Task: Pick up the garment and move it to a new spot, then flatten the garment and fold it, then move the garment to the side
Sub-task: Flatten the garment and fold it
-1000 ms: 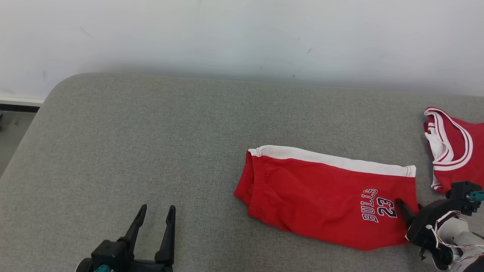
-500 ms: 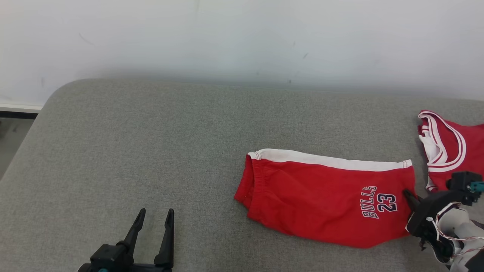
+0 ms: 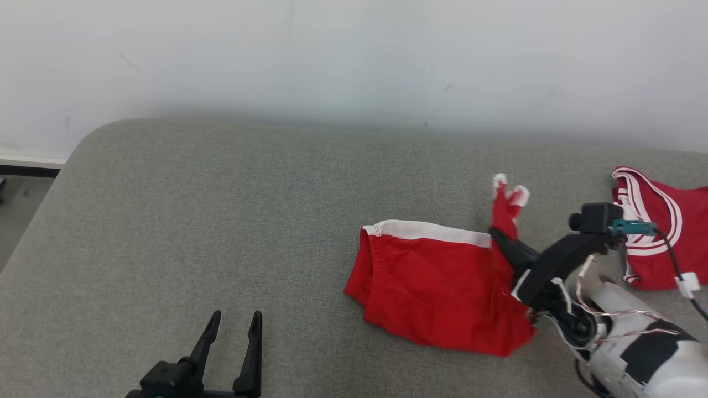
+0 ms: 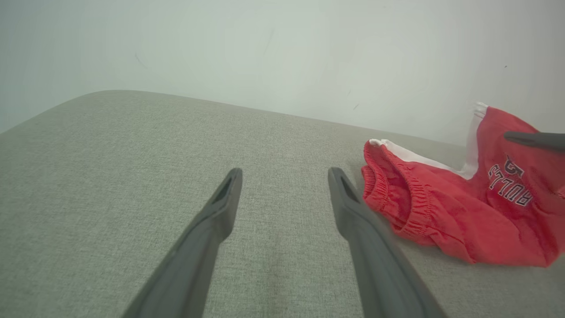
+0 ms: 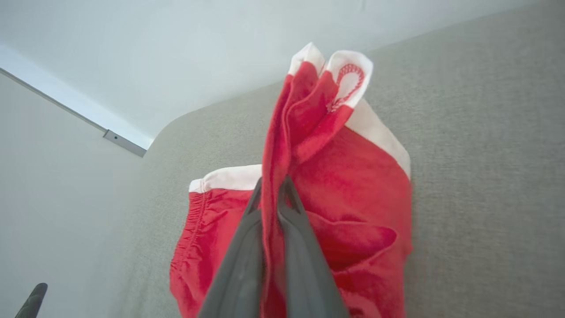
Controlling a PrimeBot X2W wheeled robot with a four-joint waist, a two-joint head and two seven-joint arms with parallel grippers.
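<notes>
my right claw [image 3: 496, 233] is squeezed tight on the red shorts [image 3: 431, 287], gripping a bunched fold near the leg hem. the cloth runs up between my two dark fingers [image 5: 238, 256] and pokes out past their tips as a crumpled red peak with white trim. that end of the shorts stands up off the grey padded surface [image 3: 221, 210]. the rest trails away below and to the left of the claw and lies on the padding, with the elastic waistband at the far end. the white side stripe runs along the edge farther from me. seen from my left wrist, the "bulls" lettering sits on the raised part, just under the right claw's finger.

my left claw [image 3: 235, 316] has its fingers spread wide and holds nothing. it hovers low over bare padding, with the waistband off to its right, near but apart from it.

a red jersey [image 3: 664, 243] with white trim lies behind and to the right of my right claw, apart from the shorts. a pale wall [image 3: 332, 55] rises beyond the padding.
</notes>
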